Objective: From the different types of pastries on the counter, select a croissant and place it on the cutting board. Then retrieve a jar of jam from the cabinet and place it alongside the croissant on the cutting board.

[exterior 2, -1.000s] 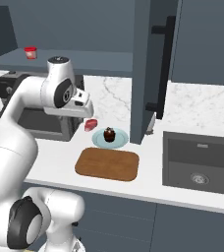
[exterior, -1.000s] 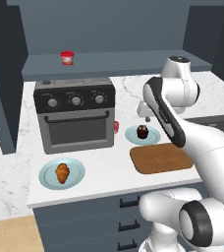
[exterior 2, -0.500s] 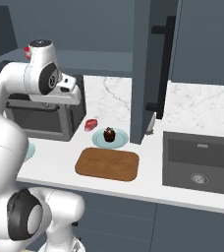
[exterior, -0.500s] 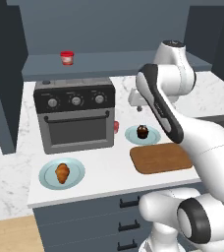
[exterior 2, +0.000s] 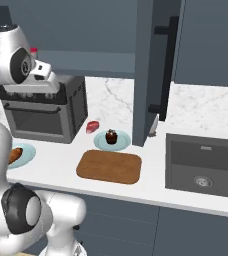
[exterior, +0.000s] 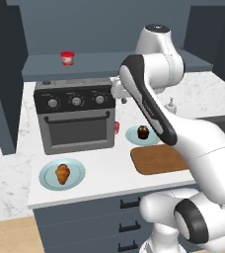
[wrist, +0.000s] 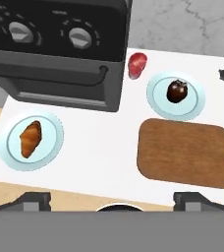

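Risk here lies mainly in the choice of pastry and the long reach to it. In the hand view the croissant [wrist: 30, 139] lies on a blue plate [wrist: 11, 152] at about 9 o'clock, while the cupcake [wrist: 177, 91] sits on its own plate at 1 o'clock, just above the board [wrist: 187, 152] at 3 o'clock. The board is bare, so nothing has been placed yet. The gripper [wrist: 111, 199] hangs high above the counter [wrist: 99, 142], in front of the oven [exterior: 75, 121]; its fingers [wrist: 33, 199] stand well apart, with nothing between them.

The cupcake is closer to the board, so a descent aimed near the middle could drift to the wrong pastry. The croissant lies near the counter's front edge, just before the oven door; a steep approach might clip the oven, and a poor pinch across the ridged crescent could let it roll off or drag the plate.

The jar [exterior: 67, 58] stands on the cabinet shelf at 11 o'clock in the left base view, behind the oven; that reach could knock it over.
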